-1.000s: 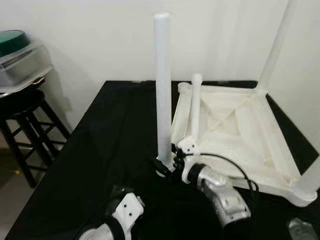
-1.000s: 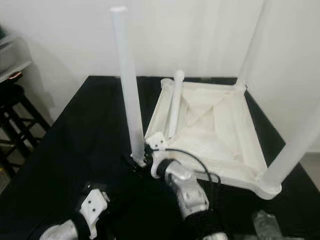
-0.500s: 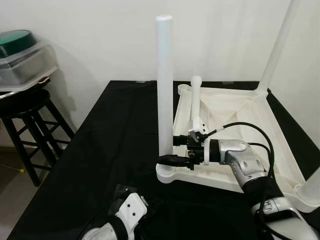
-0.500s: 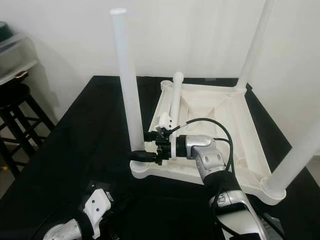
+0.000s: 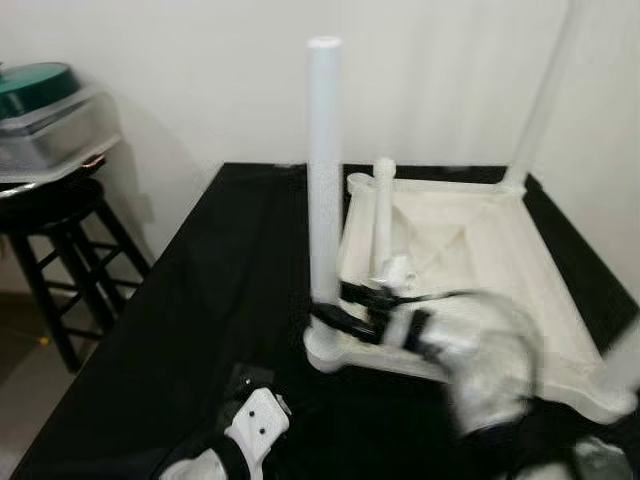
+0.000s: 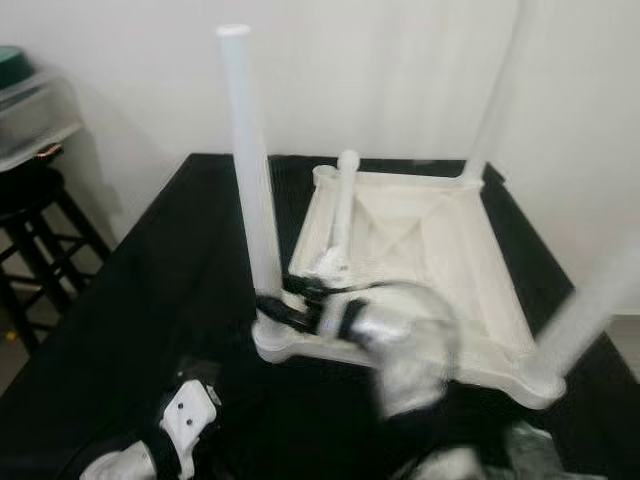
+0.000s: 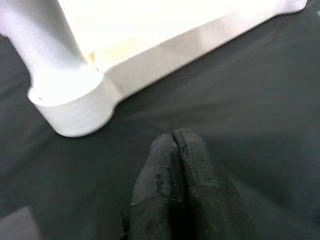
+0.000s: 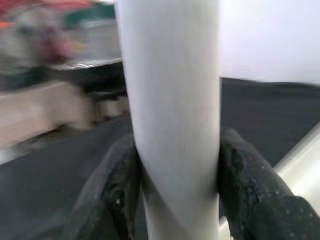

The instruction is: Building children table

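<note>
While my right gripper (image 8: 175, 165) clamps the tall white plastic table leg (image 5: 324, 170) near its base, its black fingers (image 8: 250, 185) pressing both sides, I judge the leg is being seated into the near-left corner socket (image 7: 70, 102) of the upside-down white plastic tabletop (image 5: 470, 250) on the black cloth-covered surface (image 5: 220, 280). I should keep the leg plumb and turn it to screw it in. My left gripper (image 7: 174, 150) hovers low beside that corner, fingers closed on nothing.
</note>
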Controlling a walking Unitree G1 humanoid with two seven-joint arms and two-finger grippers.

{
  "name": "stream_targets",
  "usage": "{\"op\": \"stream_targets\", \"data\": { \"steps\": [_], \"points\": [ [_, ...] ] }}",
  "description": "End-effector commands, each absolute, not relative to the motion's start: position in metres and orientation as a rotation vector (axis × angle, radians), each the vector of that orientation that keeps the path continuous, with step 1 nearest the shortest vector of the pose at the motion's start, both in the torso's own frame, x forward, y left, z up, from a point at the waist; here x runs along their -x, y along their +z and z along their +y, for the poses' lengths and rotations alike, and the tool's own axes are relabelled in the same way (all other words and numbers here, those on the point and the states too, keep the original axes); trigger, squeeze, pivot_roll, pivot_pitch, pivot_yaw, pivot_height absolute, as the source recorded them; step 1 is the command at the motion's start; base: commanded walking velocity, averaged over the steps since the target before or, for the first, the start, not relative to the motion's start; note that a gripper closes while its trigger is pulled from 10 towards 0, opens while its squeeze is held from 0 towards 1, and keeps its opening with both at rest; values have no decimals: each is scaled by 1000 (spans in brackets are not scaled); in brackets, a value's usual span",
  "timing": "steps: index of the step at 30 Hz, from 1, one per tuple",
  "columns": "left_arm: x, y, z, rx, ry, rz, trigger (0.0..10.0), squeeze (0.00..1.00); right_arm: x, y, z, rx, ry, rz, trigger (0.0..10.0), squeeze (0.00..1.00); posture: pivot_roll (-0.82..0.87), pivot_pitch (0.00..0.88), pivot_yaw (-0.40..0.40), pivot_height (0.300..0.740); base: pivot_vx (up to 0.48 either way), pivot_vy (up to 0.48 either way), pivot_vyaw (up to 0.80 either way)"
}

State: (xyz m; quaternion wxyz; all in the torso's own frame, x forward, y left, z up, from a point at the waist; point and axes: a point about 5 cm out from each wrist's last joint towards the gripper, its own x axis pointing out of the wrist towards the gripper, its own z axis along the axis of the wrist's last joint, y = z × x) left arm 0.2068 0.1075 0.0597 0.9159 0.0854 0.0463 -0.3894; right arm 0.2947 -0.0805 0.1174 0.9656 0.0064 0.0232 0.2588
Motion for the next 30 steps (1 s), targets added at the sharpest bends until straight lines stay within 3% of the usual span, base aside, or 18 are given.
{"op": "stream_targets", "data": {
  "steps": [1, 4, 8, 9, 11, 12, 19, 30],
  "points": [
    [-206, 57, 113, -191, -806, 121, 10000, 0, -270, 62, -89, 24, 473, 329, 0, 0, -57, 0, 48, 740, 0, 0, 0],
    [-207, 57, 112, -195, -811, 123, 10000, 0, -269, 64, -89, 22, 496, 314, 0, 0, -55, 0, 46, 740, 0, 0, 0],
    [-209, 58, 112, -199, -809, 121, 10000, 0, -290, 78, -98, 52, 482, 255, 0, 0, -55, 0, 34, 740, 0, 0, 0],
    [-211, 58, 112, -203, -802, 117, 10000, 0, -296, 85, -95, 32, 498, 222, 10000, 0, -54, 0, 32, 740, 0, 0, 0],
    [-211, 58, 112, -206, -801, 117, 10000, 0, -297, 88, -93, 5, 518, 207, 10000, 0, -54, 0, 34, 740, 0, 0, 0],
    [-212, 58, 112, -209, -801, 117, 10000, 0, -296, 93, -89, -18, 536, 191, 10000, 1000, -55, 0, 37, 740, 0, 0, 0],
    [-217, 62, 115, -229, -794, 113, 10000, 0, -289, 112, -83, -71, 594, 124, 10000, 1000, -61, 0, 40, 740, 0, 0, 0],
    [-238, 85, 136, -250, -610, 64, 10000, 0, -254, 98, -120, -60, 673, 146, 10000, 1000, -86, 0, 43, 740, 0, 0, 0]
  ]
}}
